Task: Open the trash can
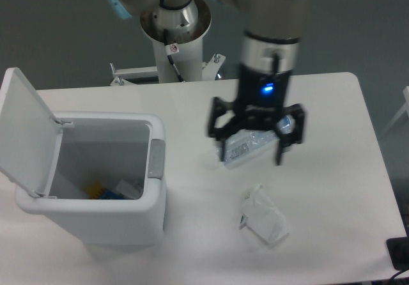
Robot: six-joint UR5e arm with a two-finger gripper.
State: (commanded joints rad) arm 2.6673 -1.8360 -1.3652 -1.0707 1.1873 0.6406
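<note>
One trash can (96,189): stands at the table's (332,189) left front, lid (24,131) swung up to the left, grey tab (156,159) on its right rim, scraps inside.
One crumpled clear wrapper (263,216): lies right of the bin, nearer the front edge.
One clear plastic bottle (246,146): lies under the gripper.
One gripper (252,146): hovers mid-table, fingers spread wide, grasping nothing.
One arm base (176,39): beyond the far edge.

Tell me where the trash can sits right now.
The trash can stands at the table's front-left, lid swung open to its left, well left of the gripper.
</note>
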